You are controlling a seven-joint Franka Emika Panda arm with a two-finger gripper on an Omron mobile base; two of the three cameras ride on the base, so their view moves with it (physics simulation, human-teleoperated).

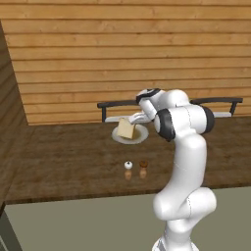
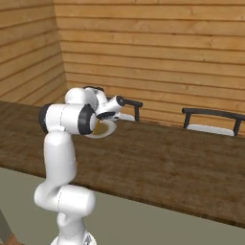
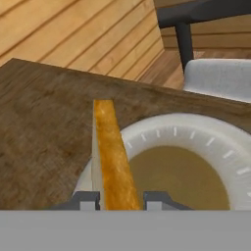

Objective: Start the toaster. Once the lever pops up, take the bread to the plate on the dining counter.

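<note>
Holding the bread (image 3: 112,157) edge-on between my fingers (image 3: 118,201), which are clamped on its golden crust, I hover it over the near rim of the pale plate (image 3: 206,142) on the dark wooden tabletop (image 3: 44,122). From the left base view the slice (image 1: 126,128) hangs tilted above the plate (image 1: 141,137). To finish well, I judge I should shift toward the plate's centre, lower, then let go. A grey chair (image 3: 220,78) stands beyond.
</note>
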